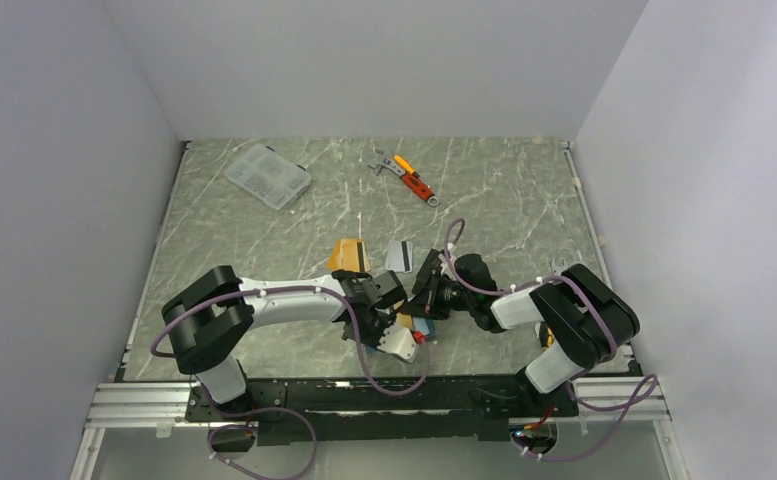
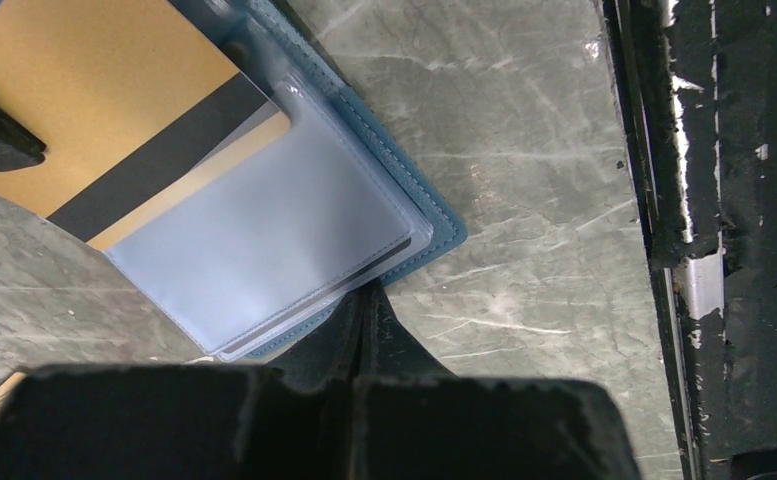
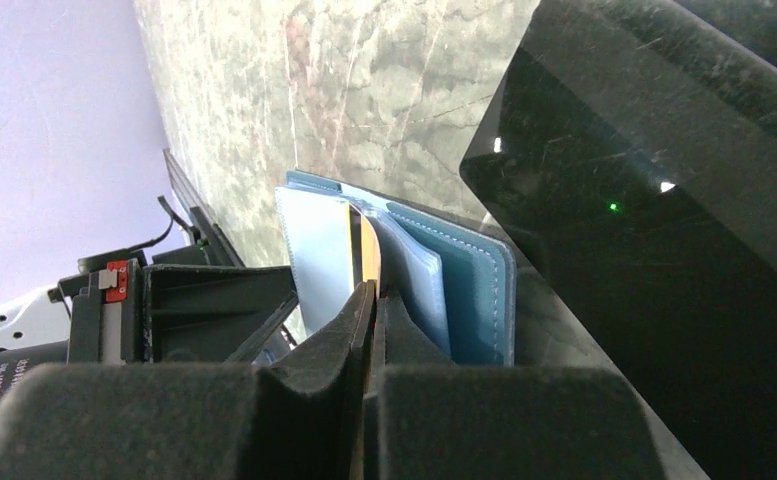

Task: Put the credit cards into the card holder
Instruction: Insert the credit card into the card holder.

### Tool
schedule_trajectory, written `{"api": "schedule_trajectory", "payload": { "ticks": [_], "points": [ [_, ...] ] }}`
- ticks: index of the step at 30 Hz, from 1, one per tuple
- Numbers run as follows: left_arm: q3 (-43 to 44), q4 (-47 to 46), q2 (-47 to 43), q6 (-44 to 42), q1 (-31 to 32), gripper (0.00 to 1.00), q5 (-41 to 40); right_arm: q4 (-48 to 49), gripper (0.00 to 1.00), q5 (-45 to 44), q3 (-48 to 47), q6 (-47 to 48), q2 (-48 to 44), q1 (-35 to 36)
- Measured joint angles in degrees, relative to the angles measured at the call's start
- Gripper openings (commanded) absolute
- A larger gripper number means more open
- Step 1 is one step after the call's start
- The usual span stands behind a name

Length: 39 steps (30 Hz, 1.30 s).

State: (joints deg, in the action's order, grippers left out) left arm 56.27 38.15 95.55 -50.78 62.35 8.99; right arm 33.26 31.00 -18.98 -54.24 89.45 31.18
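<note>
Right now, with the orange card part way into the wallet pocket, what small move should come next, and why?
Probably ease the right end effector a little deeper toward the card holder: the orange card it pinches sits only partly inside the light-blue pocket, while the left end effector clamps the holder's edge.

My left arm [image 1: 284,302] and right arm [image 1: 524,305] showed white links between bulky black joints, purple cables [image 1: 274,291] looping along them; the left gripper [image 2: 364,300] had scuffed matte-black fingers [image 2: 396,348].
</note>
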Motion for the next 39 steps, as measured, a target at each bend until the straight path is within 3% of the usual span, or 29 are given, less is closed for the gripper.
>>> {"api": "schedule_trajectory", "payload": {
  "ticks": [23, 39],
  "points": [
    [1.8, 1.6, 1.6, 1.2, 0.4, 0.00, -1.0, -5.0, 0.00, 0.5, 1.3, 4.2, -3.7, 0.2],
    [2.0, 1.8, 1.8, 1.4, 0.5, 0.00, -1.3, -5.9, 0.00, 2.6, -3.3, 4.9, 1.1, 2.2]
  ]
}}
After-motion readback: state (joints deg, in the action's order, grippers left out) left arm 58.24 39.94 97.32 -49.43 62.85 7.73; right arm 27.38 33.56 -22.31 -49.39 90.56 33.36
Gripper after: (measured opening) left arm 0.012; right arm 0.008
